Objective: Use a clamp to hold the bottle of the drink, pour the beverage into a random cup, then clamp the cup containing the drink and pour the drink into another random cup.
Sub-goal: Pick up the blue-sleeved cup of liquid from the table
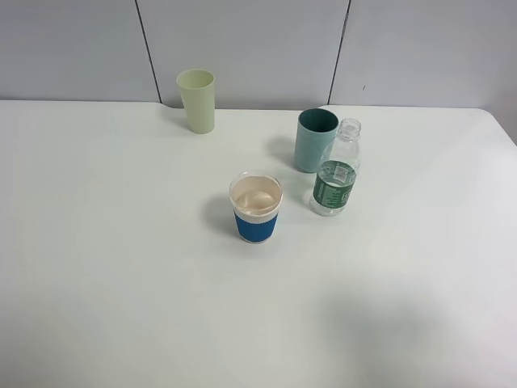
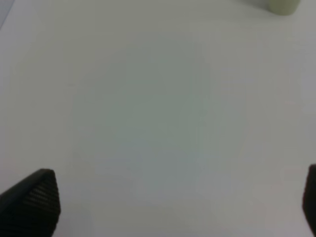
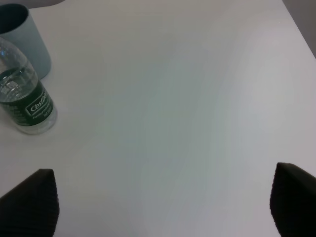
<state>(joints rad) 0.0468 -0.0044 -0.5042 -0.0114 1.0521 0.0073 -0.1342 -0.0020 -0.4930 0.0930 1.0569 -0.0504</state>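
Note:
A clear bottle (image 1: pixel 335 179) with a green label stands uncapped at centre right, beside a teal cup (image 1: pixel 314 139). A white cup with a blue band (image 1: pixel 257 205) and a beige inside stands at the centre. A pale green cup (image 1: pixel 197 99) stands at the back. Neither arm shows in the exterior high view. My left gripper (image 2: pixel 173 207) is open over bare table, with the pale green cup (image 2: pixel 284 6) far off. My right gripper (image 3: pixel 163 205) is open and empty, well apart from the bottle (image 3: pixel 24 98) and the teal cup (image 3: pixel 24 37).
The white table (image 1: pixel 121 283) stretches wide around the cups. Its back edge meets a grey panelled wall (image 1: pixel 242 40), and its right edge (image 1: pixel 505 137) shows at the far right.

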